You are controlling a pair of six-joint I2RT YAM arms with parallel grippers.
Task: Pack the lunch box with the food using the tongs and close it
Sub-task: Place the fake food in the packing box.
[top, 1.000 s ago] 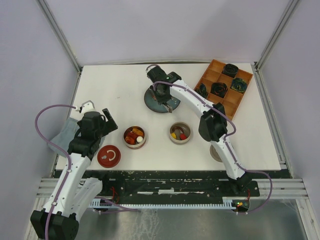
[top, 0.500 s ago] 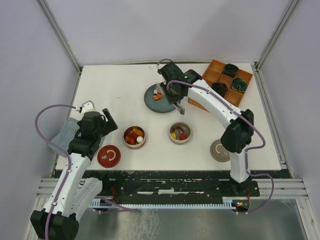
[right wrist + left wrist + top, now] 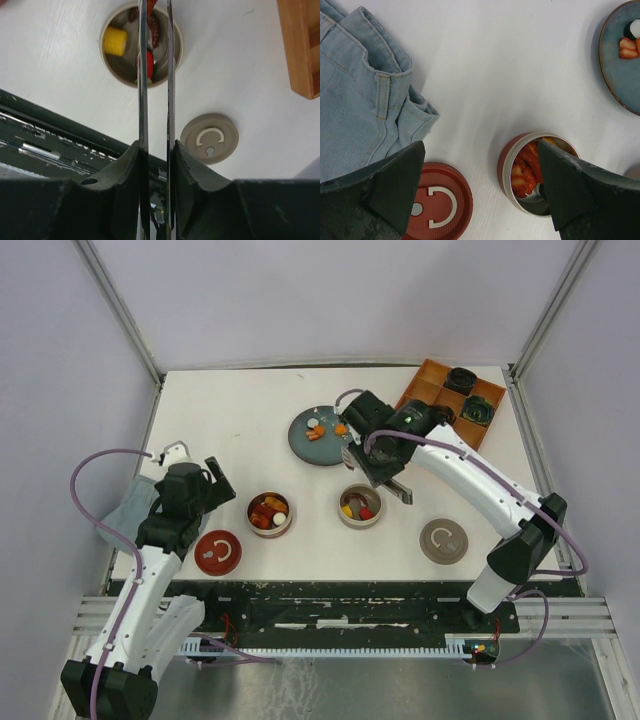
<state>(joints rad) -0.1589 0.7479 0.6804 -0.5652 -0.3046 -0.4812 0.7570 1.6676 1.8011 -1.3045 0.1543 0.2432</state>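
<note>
Right gripper (image 3: 155, 150) clamped partway closed on tongs (image 3: 142, 85), squeezing arms near-parallel. Tips hung short of beige tub (image 3: 109, 70), likely for drop-off. Red piece (image 3: 149, 64) sat between tips; gripped or lying inside tub, unclear. Yellow piece (image 3: 115, 41) inside tub. More food (image 3: 318, 432) on plate (image 3: 300, 448) beyond tub. Left gripper (image 3: 480, 187) spread fully, empty, hovering left of red tub (image 3: 504, 167), probably parked clear until closing step.

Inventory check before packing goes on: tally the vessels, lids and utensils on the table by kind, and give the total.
Open round containers: 2
Loose lids: 2
Plate: 1
Divided wooden tray: 1
Tongs: 1
Total: 7
</note>
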